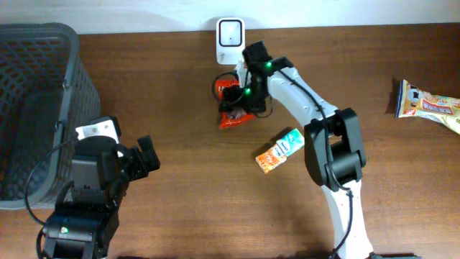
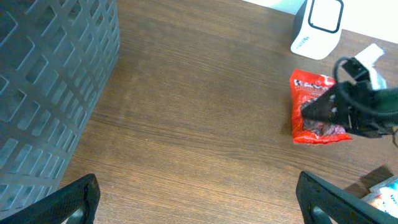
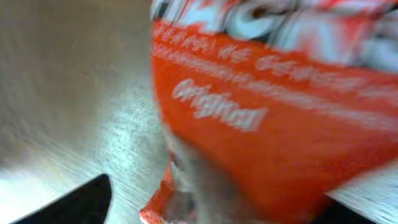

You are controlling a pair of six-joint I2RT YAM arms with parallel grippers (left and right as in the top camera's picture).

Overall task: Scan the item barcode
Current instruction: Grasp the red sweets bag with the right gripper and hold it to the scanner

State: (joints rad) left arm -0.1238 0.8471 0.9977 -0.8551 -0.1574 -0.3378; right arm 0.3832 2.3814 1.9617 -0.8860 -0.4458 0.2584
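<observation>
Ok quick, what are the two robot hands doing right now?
Left gripper: open, holding nothing.
Right gripper: looks open, right over the red packet.

Bare table [image 1: 180, 101] lies open between the basket [image 1: 36, 86] on the left and the red packet [image 1: 231, 121]. The scanner [image 1: 231, 39] stands just behind the packet at the far edge, and the right arm [image 1: 302, 97] reaches over it, closing off its right side. Beside the arm's elbow lie small packets [image 1: 279, 151]; a snack bag [image 1: 431, 106] sits well apart at the right edge.
</observation>
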